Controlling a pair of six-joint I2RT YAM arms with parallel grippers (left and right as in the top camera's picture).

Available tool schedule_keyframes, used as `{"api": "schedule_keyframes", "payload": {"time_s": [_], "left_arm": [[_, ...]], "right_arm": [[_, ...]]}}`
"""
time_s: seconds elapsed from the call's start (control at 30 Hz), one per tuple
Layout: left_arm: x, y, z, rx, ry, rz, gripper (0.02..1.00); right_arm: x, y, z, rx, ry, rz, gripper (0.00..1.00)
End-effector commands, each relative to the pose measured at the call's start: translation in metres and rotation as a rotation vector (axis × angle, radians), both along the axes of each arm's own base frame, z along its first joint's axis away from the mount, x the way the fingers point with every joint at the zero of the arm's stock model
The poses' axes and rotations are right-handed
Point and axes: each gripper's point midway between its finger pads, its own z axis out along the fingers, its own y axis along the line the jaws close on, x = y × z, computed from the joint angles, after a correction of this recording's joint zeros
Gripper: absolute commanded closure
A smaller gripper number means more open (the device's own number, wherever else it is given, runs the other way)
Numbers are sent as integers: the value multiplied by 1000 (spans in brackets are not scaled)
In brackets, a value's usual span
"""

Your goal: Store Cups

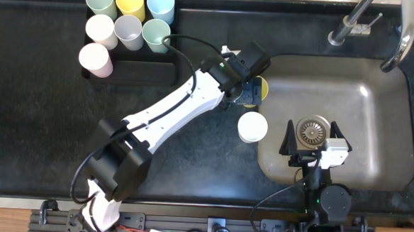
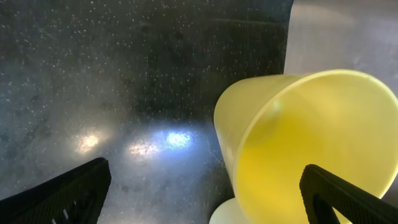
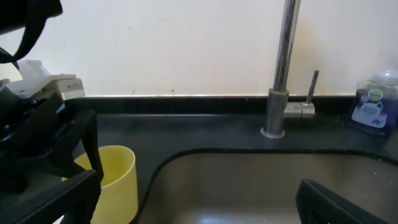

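A yellow cup (image 1: 261,88) (image 2: 311,143) (image 3: 115,179) stands upright on the black counter at the sink's left rim. My left gripper (image 1: 253,90) (image 2: 205,169) hangs over it, open, with the cup close to one finger (image 2: 348,198) and not clamped. A white cup (image 1: 252,127) stands just in front of it, its rim (image 2: 225,215) in full view. Several pastel cups (image 1: 128,31) fill the black tray (image 1: 147,72) at the back left. My right gripper (image 1: 313,130) (image 3: 199,186) is open over the sink basin with nothing in it.
The steel sink (image 1: 378,104) takes up the right side, with its drain (image 1: 313,130) under my right gripper. A tap (image 1: 350,24) (image 3: 281,74) stands behind it, and a soap bottle (image 3: 375,102) sits at the far right. The tray's front right slot is bare.
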Motion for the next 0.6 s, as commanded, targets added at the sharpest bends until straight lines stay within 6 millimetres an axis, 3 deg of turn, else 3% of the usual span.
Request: {"api": "schedule_keyframes", "payload": {"time_s": [0.03,0.07,0.1,0.23,0.37,0.43,0.5,0.6], "left_arm": [[6,-1,-2,-17,2,30,700],[7,-1,-1,-19,-2,31,901],[9,-1,-1,-21,-7,33,982],[21,2,13,-27,-45,51,982],[40,23,53,-18,-125,110,982],[48,42,77,-20,-161,152,982],[55,80,109,-33,-190,230,982],[54,135,129,-46,-155,353,982]], "right_arm": [[0,0,-4,-3,1,1,3],[0,0,-4,-3,1,1,3],[0,0,-4,-3,1,1,5],[0,0,-4,-3,1,1,3],[0,0,-4,-3,1,1,5],[0,0,-4,-3,1,1,3],[0,0,-4,-3,1,1,5],[0,0,-4,-3,1,1,3]]}}
